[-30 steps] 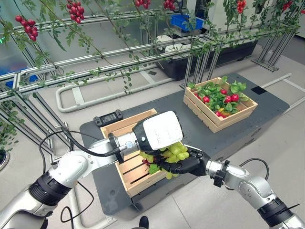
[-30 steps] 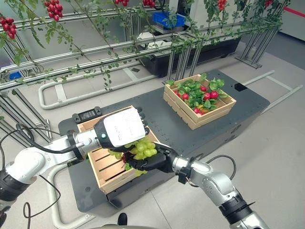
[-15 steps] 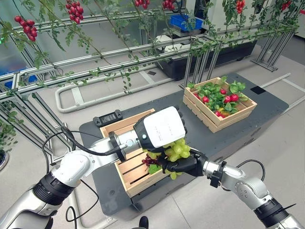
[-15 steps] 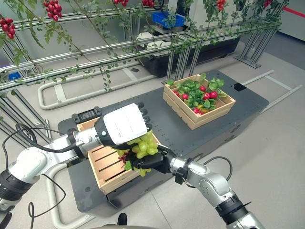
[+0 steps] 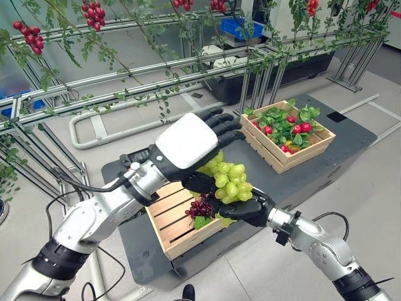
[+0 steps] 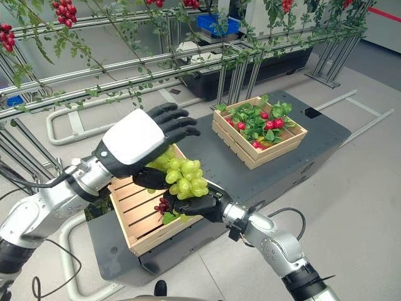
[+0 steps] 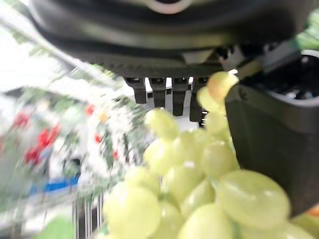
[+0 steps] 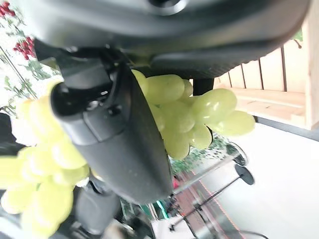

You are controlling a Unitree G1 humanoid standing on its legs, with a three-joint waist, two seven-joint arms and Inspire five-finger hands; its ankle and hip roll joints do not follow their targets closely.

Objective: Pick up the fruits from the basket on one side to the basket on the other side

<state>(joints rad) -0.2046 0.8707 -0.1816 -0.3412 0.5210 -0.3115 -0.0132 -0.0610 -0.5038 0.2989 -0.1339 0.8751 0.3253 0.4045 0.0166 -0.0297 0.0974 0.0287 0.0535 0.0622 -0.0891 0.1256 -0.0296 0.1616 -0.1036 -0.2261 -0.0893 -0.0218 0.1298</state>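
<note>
Left hand (image 5: 188, 141) lifted open, right hand (image 5: 241, 210) gripping grapes (image 5: 229, 183)

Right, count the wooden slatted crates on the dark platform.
2. The near wooden crate sits below both hands, holding dark red grapes; the far wooden crate holds red fruit and green leaves. None seems hidden.

Bright even light; wrist views blur badly

Path to far crate (image 5: 289, 135): you have bare dark platform (image 5: 250, 169) between the two crates.
Overhead: vines on a metal frame (image 5: 125, 78) hang behind the platform.
Far crate: leaves and red fruit fill it.
Near crate (image 5: 178, 216): slats partly bare.
</note>
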